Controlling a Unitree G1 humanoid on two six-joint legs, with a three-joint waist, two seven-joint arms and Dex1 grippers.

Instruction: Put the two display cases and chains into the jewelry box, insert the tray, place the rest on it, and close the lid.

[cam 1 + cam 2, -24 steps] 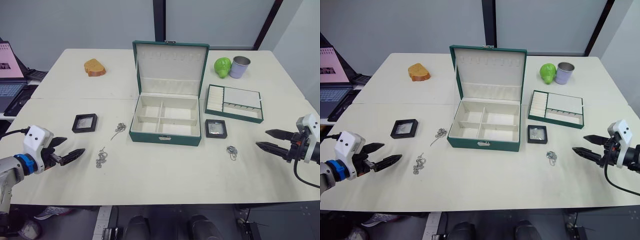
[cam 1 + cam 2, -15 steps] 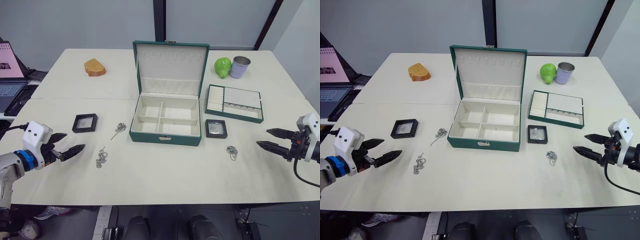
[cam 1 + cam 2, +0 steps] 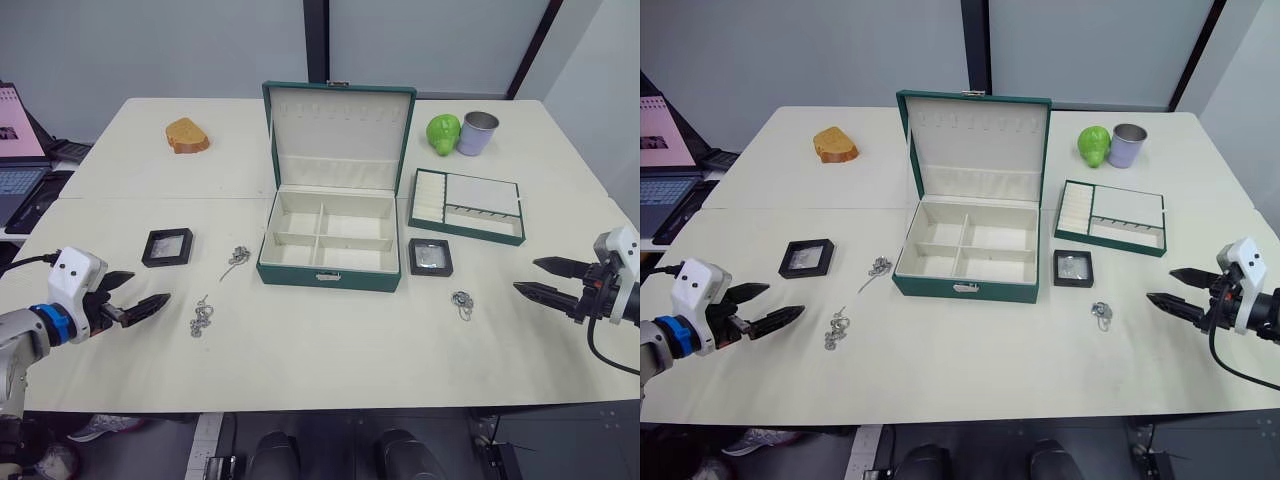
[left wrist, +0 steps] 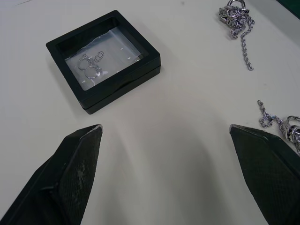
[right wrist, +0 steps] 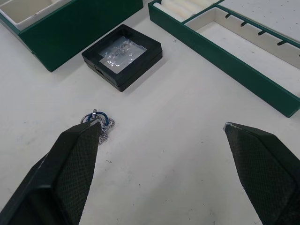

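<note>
From the head views, the jewelry box (image 3: 330,240) stands open with its lid (image 3: 340,125) upright; one display case (image 3: 167,247) and two chains (image 3: 237,256) lie to its left, the other display case (image 3: 431,257), a chain (image 3: 463,301) and the tray (image 3: 468,205) to its right, nothing packed yet. The left wrist view shows the left gripper (image 4: 166,140) spread wide, facing its case (image 4: 104,60); I'd centre over the frame and close on its two opposite edges. The right wrist view shows the right gripper (image 5: 164,140) equally wide, facing the chain (image 5: 98,123) and case (image 5: 123,55) just beside the box.

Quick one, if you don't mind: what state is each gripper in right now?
Left gripper: open, holding nothing, above the table.
Right gripper: open, holding nothing, above the table.
</note>
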